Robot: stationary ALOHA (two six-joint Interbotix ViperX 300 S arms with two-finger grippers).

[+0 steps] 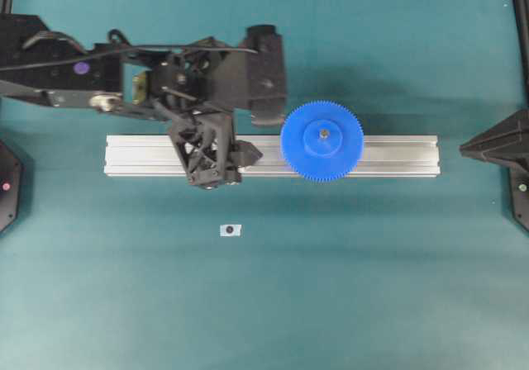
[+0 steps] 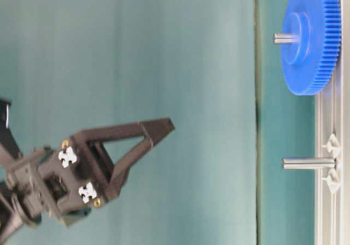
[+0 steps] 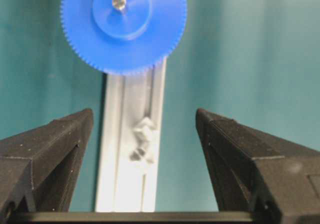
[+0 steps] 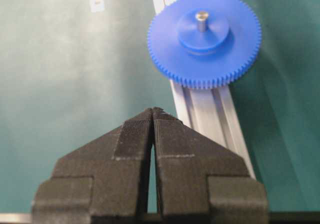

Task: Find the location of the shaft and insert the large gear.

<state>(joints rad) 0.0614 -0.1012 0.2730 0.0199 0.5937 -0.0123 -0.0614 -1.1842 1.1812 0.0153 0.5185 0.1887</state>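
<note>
Left pincer [image 3: 145, 134] gapes wide, holding nothing, above the rail [image 1: 388, 157]; right pincer [image 4: 152, 116] is clenched, empty. The large gear [image 1: 321, 140] sits on the shaft [image 1: 324, 133], right of the left pincer.

The large gear [image 1: 321, 140] is a bright-blue toothed disc with a raised round hub, lying flat and centred on a grey pin [image 1: 324, 133] whose tip pokes out through its centre hole. Seated; rim overhangs the rail both sides. From overhead it sits at about 2 o'clock of the scene centre. A second bare shaft [image 2: 308, 163] stands between two clear brackets, well apart from the gear along the rail.
</note>
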